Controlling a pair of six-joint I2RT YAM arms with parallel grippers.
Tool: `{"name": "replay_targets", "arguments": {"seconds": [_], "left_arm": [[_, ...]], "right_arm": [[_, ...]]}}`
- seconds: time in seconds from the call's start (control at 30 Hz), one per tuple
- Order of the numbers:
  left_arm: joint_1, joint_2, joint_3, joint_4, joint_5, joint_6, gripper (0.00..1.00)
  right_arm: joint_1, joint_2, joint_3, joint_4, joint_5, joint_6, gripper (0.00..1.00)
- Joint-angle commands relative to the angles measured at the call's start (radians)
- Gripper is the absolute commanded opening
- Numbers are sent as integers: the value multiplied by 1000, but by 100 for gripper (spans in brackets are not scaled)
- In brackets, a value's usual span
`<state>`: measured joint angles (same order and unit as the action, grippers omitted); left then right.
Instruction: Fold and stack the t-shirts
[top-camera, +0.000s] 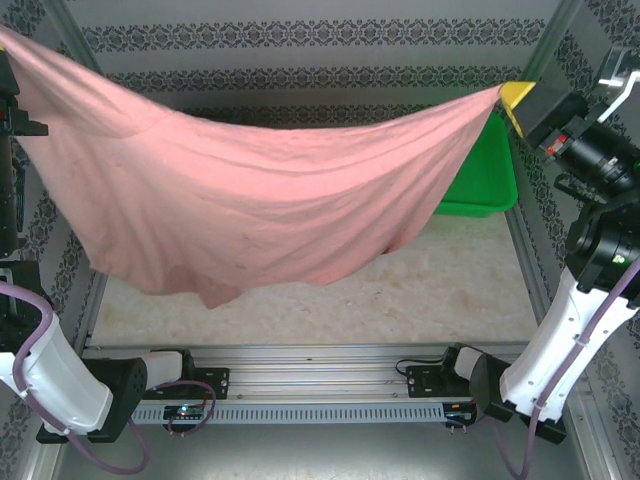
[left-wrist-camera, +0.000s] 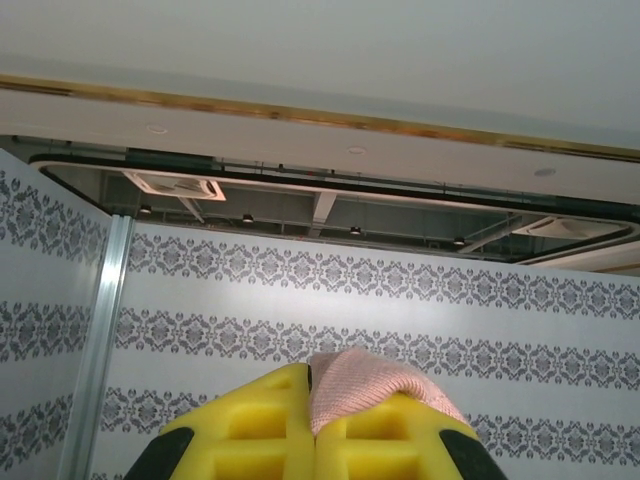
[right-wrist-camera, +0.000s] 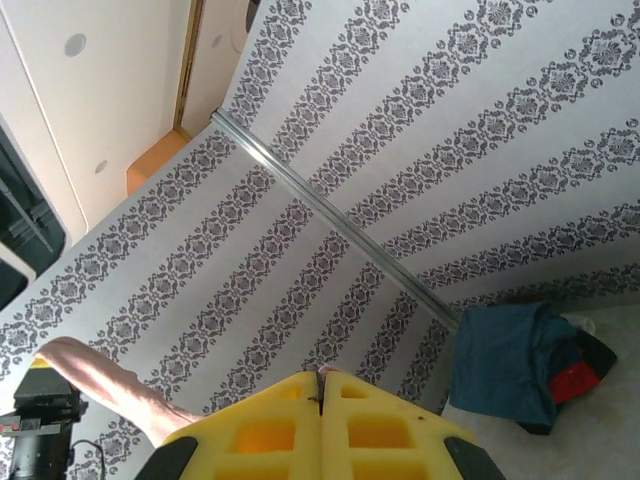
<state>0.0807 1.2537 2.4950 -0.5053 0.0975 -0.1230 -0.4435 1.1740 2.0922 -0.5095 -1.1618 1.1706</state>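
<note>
The pink shirt (top-camera: 260, 200) hangs spread wide in the air, taut at its top corners and sagging midway. A heap (right-wrist-camera: 515, 362) of blue-grey, dark and red shirts lies on the counter (right-wrist-camera: 590, 445).

Green basket (top-camera: 487, 183), pale tabletop (top-camera: 440, 290), patterned walls (top-camera: 300, 42)

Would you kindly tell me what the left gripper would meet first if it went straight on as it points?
Probably the white wall panel with grey damask stripes: the left gripper, shut on the dusty-pink cloth t-shirt, tilts up towards it with nothing between, though depth is unclear.
</note>
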Motion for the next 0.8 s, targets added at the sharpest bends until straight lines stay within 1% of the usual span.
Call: {"name": "replay_targets", "arguments": {"seconds": [0.0, 0.07, 0.13, 0.2, 0.3, 0.37, 0.5, 0.57, 0.63, 0.67, 0.73, 0.77], "left_arm": [[10, -5, -91, 25, -29, 40, 0], [10, -7, -187, 13, -52, 49, 0], [11, -7, -290, 19, -51, 71, 0], [10, -3, -398, 37, -65, 84, 0], [11, 5, -567, 102, -68, 94, 0], [14, 16, -683, 161, -71, 92, 0], [28, 56, -865, 235, -70, 76, 0], [30, 77, -958, 287, -60, 68, 0], [33, 99, -1034, 336, -65, 63, 0], [35, 112, -1065, 360, -59, 58, 0], [39, 138, -1117, 410, -49, 48, 0], [39, 158, -1131, 423, -39, 48, 0]], "right_arm": [[-13, -29, -126, -67, 8, -44, 0], [-14, -62, -282, -59, 56, -41, 0], [-8, -90, -432, 7, 93, -24, 0], [8, -93, -529, 40, 131, -52, 0], [77, -38, -579, -69, 211, -209, 0], [131, 5, -618, -140, 303, -313, 0], [166, 87, -765, -116, 406, -406, 0], [173, 133, -828, -123, 492, -437, 0], [184, 180, -869, -68, 504, -459, 0], [191, 208, -874, -71, 547, -476, 0], [200, 274, -865, -62, 578, -515, 0], [210, 311, -847, -75, 619, -537, 0]]}}
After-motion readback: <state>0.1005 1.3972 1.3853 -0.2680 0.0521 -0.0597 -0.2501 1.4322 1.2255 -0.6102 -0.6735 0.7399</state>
